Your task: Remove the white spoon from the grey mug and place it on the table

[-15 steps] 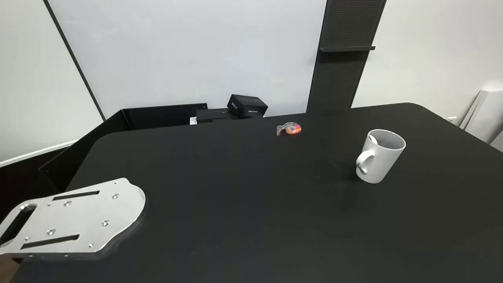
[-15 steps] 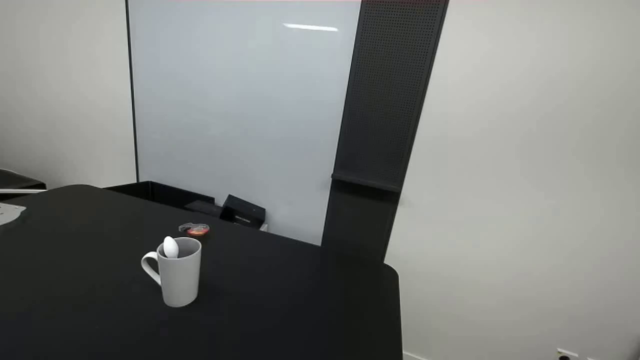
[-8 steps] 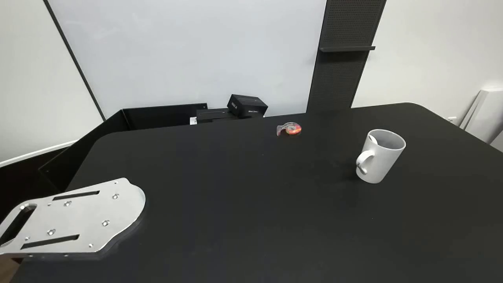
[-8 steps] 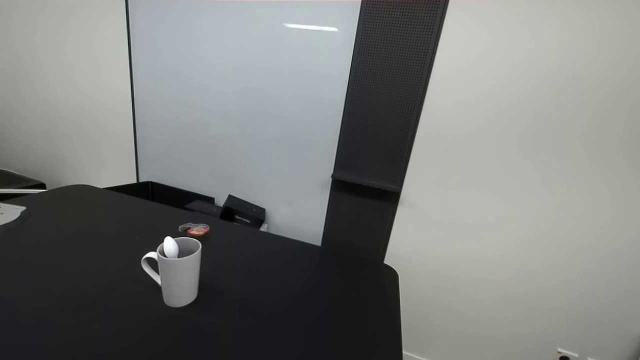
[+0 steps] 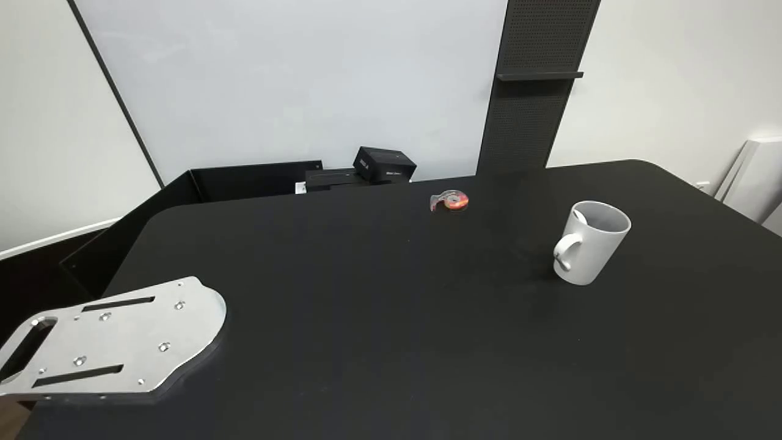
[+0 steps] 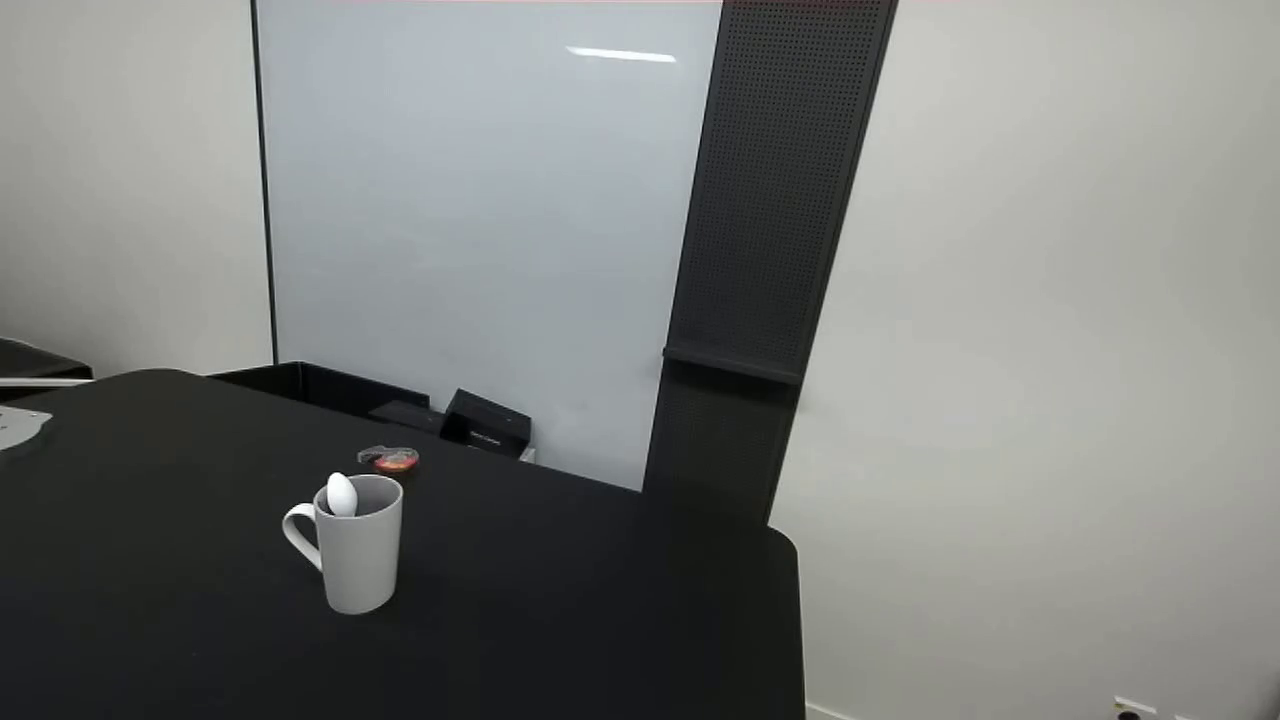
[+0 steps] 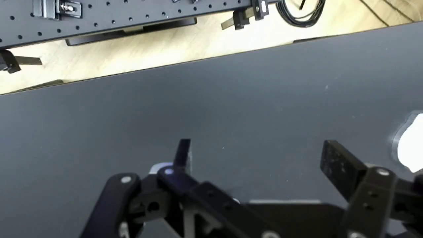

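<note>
A: In an exterior view, there's the grey mug [image 5: 592, 250], right side of the frame, standing on the black desk [image 5: 366, 318], handle poking left!

B: And the white spoon [image 5: 580, 216] is in it, just a sliver showing at the left of the mug's mouth.

A: Orange-red tape dispenser [image 5: 451, 200] above centre, well apart from the mug. Slotted metal plate [image 5: 131, 330] at lower left, black box [image 5: 385, 165] higher up, beyond the desk's far edge.

B: In an exterior view, what a look at that spoon: its oval bowl [image 6: 341, 495] shows at the rim, handle side, mug low and left of centre. The tape dispenser's just above the rim in the frame, a pegboard column [image 6: 770, 240] running up right of the whiteboard [image 6: 480, 200].

A: Over to the wrist view, and the fingers [image 7: 343, 168] sit along the bottom, spread wide, desk showing between the tips!

B: A coiled cable [image 7: 299, 23] at upper right, a perforated board [image 7: 132, 10] across the upper left.

A: And that pale shape [image 7: 158, 168] tucked behind the finger at lower left?

B: Mostly hidden, can't tell what it is. The white patch [image 7: 411, 145] at the right edge? Too washed out to name.
</note>
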{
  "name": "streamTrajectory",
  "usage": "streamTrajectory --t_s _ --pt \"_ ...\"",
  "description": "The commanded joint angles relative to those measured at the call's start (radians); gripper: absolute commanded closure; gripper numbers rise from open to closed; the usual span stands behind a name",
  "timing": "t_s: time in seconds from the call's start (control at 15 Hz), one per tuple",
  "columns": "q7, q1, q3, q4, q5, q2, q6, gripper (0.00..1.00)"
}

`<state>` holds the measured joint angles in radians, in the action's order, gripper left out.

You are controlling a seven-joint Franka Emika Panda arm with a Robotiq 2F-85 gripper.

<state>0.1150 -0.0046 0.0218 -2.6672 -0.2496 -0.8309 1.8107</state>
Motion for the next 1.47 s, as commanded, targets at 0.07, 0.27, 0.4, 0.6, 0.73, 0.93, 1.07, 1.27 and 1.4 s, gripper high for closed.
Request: streamTrajectory --t_s 0.07,0.27,0.4,0.6,0.73,0.93,1.07,1.27,1.4 --pt "0.040 -0.084 -0.009 0.043 0.052 0.040 0.103 0.00" --pt "0.084 -0.131 -0.008 0.063 0.063 0.081 0.190 0.00" --pt "0.125 -0.160 -0.010 0.085 0.069 0.114 0.238 0.00" --pt "0.218 -0.199 -0.020 0.128 0.068 0.173 0.299 0.00" --pt "0.275 -0.221 -0.033 0.156 0.080 0.213 0.334 0.00" --pt "0.355 -0.248 -0.054 0.203 0.120 0.278 0.372 0.00" --pt "0.412 -0.268 -0.073 0.240 0.166 0.328 0.392 0.00" --pt "0.490 -0.288 -0.097 0.303 0.248 0.405 0.393 0.00" --pt "0.541 -0.295 -0.107 0.348 0.308 0.459 0.386 0.00"
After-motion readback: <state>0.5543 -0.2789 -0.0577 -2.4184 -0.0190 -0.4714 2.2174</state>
